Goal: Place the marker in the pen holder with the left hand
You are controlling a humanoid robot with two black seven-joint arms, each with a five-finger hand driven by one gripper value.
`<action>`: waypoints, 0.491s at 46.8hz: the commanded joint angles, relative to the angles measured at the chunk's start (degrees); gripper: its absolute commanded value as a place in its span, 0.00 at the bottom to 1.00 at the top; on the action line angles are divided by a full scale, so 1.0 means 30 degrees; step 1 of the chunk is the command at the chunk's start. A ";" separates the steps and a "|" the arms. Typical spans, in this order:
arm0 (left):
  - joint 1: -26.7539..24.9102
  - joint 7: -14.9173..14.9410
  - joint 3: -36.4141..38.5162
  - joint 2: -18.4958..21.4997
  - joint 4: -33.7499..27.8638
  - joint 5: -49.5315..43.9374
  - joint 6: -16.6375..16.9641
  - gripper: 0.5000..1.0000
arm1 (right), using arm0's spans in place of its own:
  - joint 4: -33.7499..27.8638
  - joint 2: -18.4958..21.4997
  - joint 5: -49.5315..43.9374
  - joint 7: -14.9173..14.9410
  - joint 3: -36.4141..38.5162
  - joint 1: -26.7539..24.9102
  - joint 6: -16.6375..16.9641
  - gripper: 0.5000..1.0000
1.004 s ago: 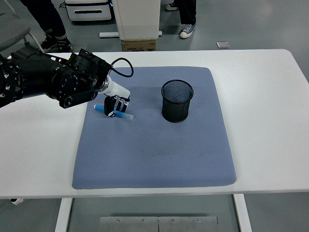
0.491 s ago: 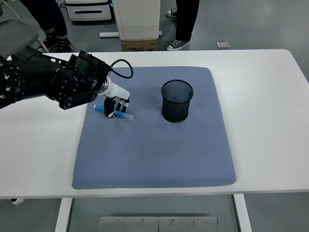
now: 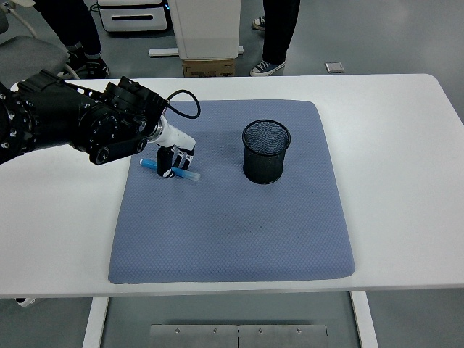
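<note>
The left hand (image 3: pixel 172 159) has its fingers (image 3: pixel 180 154) closed around the blue marker (image 3: pixel 171 170), which lies low on the blue mat (image 3: pixel 232 217) toward the counter's left edge. The pen holder (image 3: pixel 265 151) stands empty, well apart; lifting, carrying and dropping remain.

Even overhead light is washing the white table (image 3: pixel 406 181), casting faint shadows; the frame is staying sharp throughout.
</note>
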 commanded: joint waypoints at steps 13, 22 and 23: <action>-0.0051 0.0001 0.0000 0.0059 -0.0005 -0.0032 -0.0026 0.00 | 0.0000 0.0000 0.0000 -0.0002 0.0000 0.0000 0.0000 1.00; -0.0256 -0.0028 -0.0088 0.0001 -0.0005 -0.0296 -0.0143 0.00 | 0.0000 0.0000 0.0000 -0.0002 0.0000 -0.0001 0.0000 1.00; -0.0256 -0.0028 -0.0088 0.0001 -0.0005 -0.0296 -0.0143 0.00 | 0.0000 0.0000 0.0000 0.0027 0.0000 0.0000 0.0000 1.00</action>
